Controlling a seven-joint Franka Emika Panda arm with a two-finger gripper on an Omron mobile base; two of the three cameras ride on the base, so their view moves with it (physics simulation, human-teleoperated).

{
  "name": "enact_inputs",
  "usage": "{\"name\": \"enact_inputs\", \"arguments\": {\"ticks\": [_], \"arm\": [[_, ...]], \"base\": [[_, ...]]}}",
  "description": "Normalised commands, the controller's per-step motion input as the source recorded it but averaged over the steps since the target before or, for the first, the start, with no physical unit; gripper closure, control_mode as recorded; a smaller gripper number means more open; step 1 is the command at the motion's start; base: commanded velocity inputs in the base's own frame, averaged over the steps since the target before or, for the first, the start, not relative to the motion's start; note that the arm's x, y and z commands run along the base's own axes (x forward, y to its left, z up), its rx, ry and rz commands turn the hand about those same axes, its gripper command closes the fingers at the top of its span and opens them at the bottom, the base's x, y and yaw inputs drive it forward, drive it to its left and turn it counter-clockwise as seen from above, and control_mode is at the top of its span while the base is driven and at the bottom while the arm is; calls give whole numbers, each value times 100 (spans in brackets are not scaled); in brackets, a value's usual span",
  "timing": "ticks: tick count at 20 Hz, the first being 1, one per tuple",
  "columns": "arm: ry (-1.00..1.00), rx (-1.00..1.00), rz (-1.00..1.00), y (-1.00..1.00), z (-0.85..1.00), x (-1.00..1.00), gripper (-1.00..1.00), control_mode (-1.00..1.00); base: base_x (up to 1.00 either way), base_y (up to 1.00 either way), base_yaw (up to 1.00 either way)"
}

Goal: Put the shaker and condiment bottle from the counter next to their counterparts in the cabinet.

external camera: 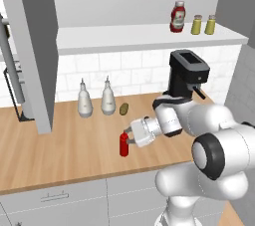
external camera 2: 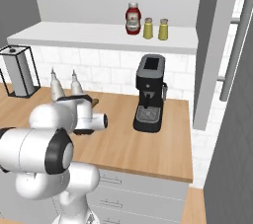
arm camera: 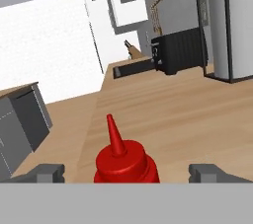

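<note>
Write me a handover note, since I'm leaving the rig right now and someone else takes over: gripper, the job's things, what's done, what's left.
Gripper: open, level with the condiment bottle, one finger on each side, not closed on it.
Condiment bottle: upright on the counter, near its front edge.
Shakers: two olive-yellow ones stand on the cabinet shelf, right of the labelled sauce bottle.
Done: the shaker looks already placed beside its twin.
Left: close on the condiment bottle, lift it, and set it next to the sauce bottle on the shelf.
</note>
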Motion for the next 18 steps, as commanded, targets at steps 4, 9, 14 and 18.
{"name": "enact_inputs", "arguments": {"ticks": [4, 9, 14, 18], "arm": [[0, 0, 0, 12, -24, 7, -100, -100], [0, 0, 0, 17, -25, 11, -100, -100], [0, 0, 0, 19, -24, 21, 100, -100], [0, 0, 0, 0, 0, 1, 100, -100]], "base": [[0, 0, 0], [0, 0, 0], [0, 0, 0], [0, 0, 0]]}}
